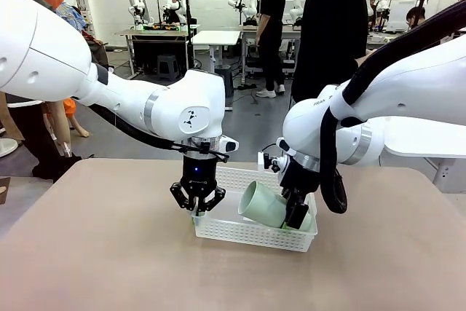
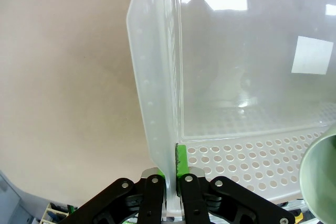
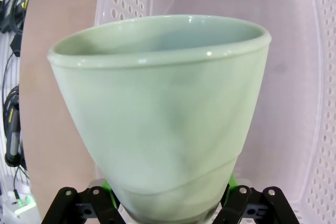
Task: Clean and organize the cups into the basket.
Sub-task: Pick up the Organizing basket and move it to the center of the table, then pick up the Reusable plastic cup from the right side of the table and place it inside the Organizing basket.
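Seen from the front, the left jaws come straight down onto the near left corner of the basket (image 1: 251, 233), which sits on the beige surface (image 1: 87, 253). The left wrist view shows more: they are clamped on the basket's perforated side wall, with one green pad (image 2: 181, 160) on the inner face. The right jaws hold the mint cup (image 1: 263, 204) tilted inside the basket, its mouth toward the left arm. The right wrist view shows them gripping the cup's base. Whether the cup touches the basket floor cannot be told.
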Motion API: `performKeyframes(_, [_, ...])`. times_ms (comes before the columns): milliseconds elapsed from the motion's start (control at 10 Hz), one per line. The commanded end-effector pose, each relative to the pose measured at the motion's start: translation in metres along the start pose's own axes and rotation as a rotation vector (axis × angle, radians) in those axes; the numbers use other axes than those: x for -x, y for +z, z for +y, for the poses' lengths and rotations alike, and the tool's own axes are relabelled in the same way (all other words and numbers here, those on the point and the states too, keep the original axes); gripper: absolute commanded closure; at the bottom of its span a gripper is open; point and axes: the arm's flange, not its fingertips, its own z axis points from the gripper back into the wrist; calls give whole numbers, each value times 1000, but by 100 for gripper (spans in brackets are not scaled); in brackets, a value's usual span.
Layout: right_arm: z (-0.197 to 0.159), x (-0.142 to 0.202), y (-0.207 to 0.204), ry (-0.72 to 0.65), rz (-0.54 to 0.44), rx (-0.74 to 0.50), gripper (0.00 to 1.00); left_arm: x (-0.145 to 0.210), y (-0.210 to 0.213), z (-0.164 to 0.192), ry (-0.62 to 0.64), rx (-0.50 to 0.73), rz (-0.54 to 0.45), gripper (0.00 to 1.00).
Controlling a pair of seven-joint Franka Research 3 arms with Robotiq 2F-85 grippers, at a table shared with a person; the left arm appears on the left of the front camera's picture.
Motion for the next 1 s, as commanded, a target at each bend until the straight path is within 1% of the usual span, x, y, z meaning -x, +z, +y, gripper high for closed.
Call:
performKeyframes(0, [-3, 1, -5, -4, -26, -37, 19, 0, -3, 4, -2, -7, 6, 100])
performKeyframes(100, [-4, 1, -5, -8, -30, -42, 6, 0, -3, 4, -2, -7, 6, 100])
performKeyframes(200, [-3, 0, -4, -4, -34, -38, 0, 0, -3, 4, -2, -7, 6, 100])
performKeyframes(600, [1, 1, 10, 0, -58, -4, 0, 0, -3, 4, -2, -7, 6, 100])
performKeyframes(700, [6, 3, 27, 13, -89, 35, 0, 0, -3, 4, -2, -7, 6, 100])
performKeyframes(800, [19, 12, 71, 83, -227, 21, 0, 0, -3, 4, -2, -7, 6, 100])
performKeyframes(900, [23, 29, 105, 100, -314, 60, 0, 0, -3, 4, -2, -7, 6, 100])
